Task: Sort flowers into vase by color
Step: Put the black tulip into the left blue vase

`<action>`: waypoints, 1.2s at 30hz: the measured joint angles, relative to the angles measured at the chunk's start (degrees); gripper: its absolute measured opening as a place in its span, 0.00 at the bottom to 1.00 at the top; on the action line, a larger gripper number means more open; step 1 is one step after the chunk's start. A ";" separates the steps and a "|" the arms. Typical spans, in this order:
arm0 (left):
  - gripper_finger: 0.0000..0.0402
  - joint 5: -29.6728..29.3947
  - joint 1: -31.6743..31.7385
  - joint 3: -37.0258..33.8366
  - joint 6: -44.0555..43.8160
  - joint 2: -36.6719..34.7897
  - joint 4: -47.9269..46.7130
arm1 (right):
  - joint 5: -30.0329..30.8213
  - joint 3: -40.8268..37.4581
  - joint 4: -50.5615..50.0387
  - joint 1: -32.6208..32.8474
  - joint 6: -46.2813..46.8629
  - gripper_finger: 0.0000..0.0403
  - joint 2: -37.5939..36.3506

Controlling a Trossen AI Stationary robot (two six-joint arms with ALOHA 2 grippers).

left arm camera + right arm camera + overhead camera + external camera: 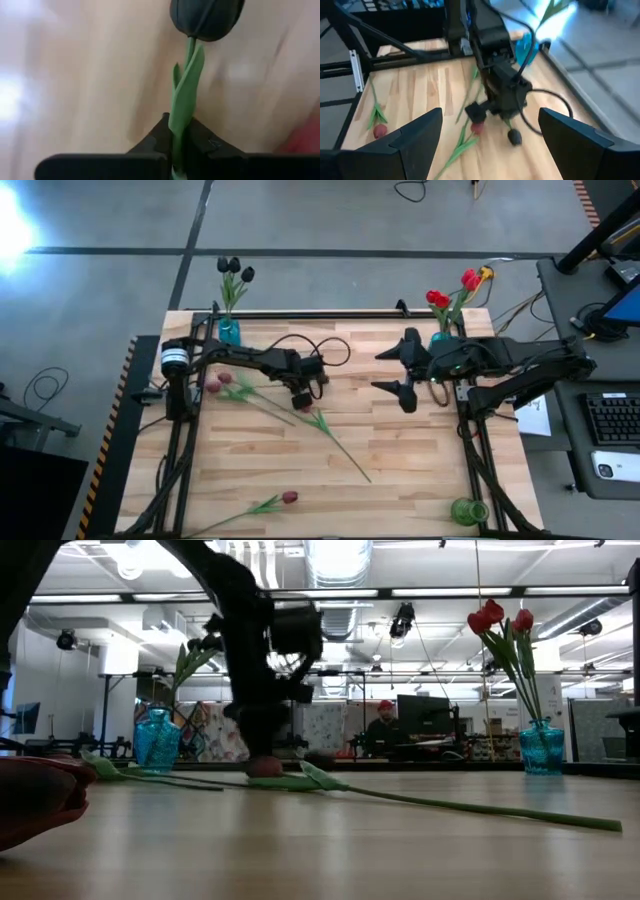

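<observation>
A black tulip (pixel 207 17) lies on the wooden table (pixel 400 440) near its middle, and my left gripper (pixel 301 398) has come down on it and is shut on its stem. A red tulip (pixel 476 127) lies right beside that gripper, its stem (pixel 345 450) running toward the near right. Two more tulips (pixel 220 382) lie at the left, and one red tulip (pixel 289 497) lies at the near edge. My right gripper (pixel 400 370) hangs open above the table's right side, holding nothing. My left gripper pinches the black tulip's stem and leaf (pixel 179 122) between its two fingers (pixel 155 140), a little below the head. The fingers come steeply from above and lie across the stem. The head (pixel 514 136) sticks out past the fingers, low at the table.
A teal vase (pixel 229 330) with black tulips (pixel 232 268) stands at the far left edge. Another teal vase (pixel 440 337) with red tulips (pixel 440 298) stands at the far right. A green vase (pixel 468 510) sits at the near right corner. A person (pixel 382 725) sits beyond the table.
</observation>
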 joint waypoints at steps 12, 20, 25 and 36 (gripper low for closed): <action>0.00 -10.41 -3.05 -2.24 -8.63 -27.59 14.52 | 0.17 5.95 -0.46 0.00 -7.54 0.80 -4.79; 0.00 -22.35 -4.02 -17.28 1.81 -51.44 34.11 | -1.35 6.86 -0.30 0.00 -7.55 0.80 -4.98; 0.00 -28.23 -3.62 -23.24 21.01 -59.30 31.91 | -1.02 6.86 -0.29 -0.02 -8.18 0.80 -3.27; 0.00 -35.29 -0.19 -37.96 40.97 -72.88 60.34 | -0.87 6.84 -0.28 -0.04 -6.26 0.80 1.54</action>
